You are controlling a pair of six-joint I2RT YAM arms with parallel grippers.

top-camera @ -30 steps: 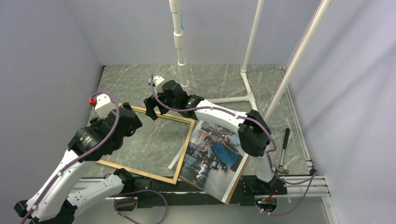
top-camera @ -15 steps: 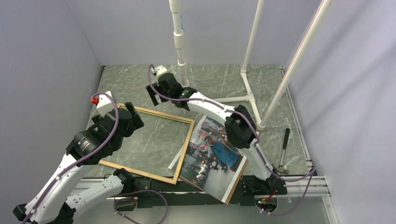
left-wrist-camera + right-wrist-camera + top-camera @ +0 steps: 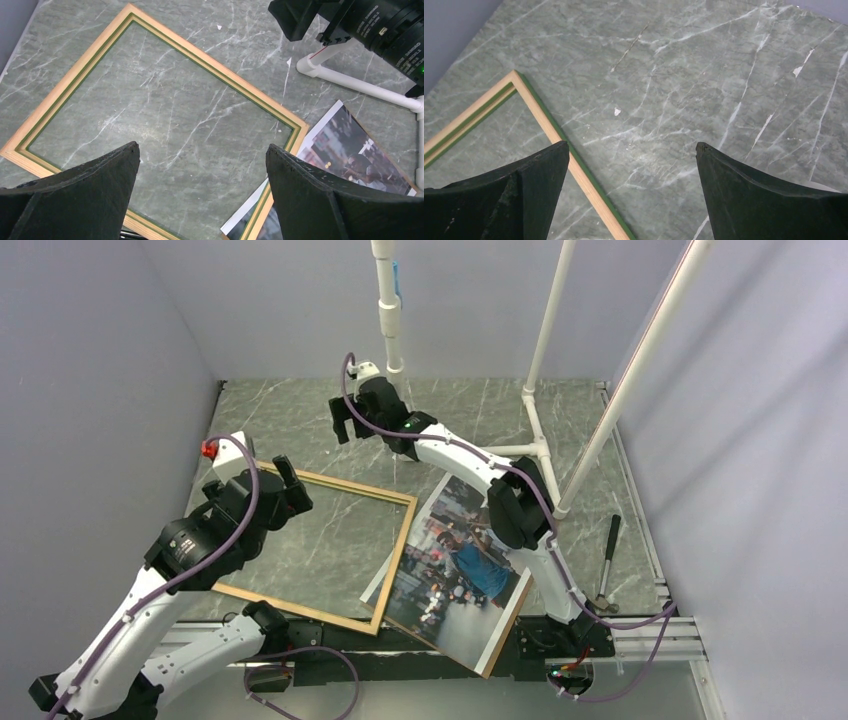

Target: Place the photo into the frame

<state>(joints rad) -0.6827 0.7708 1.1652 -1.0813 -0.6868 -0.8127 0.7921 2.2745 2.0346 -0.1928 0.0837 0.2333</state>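
At the left of the top view, one left gripper (image 3: 285, 485), jaws wide apart and clamped on nothing, hanging over the upper left corner of the frame (image 3: 340, 485). In the left wrist view, two black fingers (image 3: 90, 190) at the bottom edge, both above the table (image 3: 165, 115), touching no rail.

One frame only, at lower centre-left: four thin rails (image 3: 215, 69), light wood facing up with a green inner strip, lying flat, bare green marble inside the opening.

At upper centre, one right gripper (image 3: 343, 430), also spread wide and empty, above the bare table beyond the top rail of the frame. In the right wrist view, marble and one rail of the frame between the two fingers (image 3: 774, 200), and one corner of the frame (image 3: 542, 114) at the left.

Just right of the frame, at lower centre, one photo (image 3: 460, 560), picture side up, not inside the opening. Left edge crossing the right rail of the frame; in the left wrist view the rail seems to lie on top of the photo (image 3: 350, 155).

Under the photo, one brown board (image 3: 510, 625), showing along the lower right edge.

Further back, three white pipes (image 3: 545, 320) rising out of the top of the view.

At the far right, one dark-handled tool (image 3: 608, 555) lying on the table, well apart from the photo.
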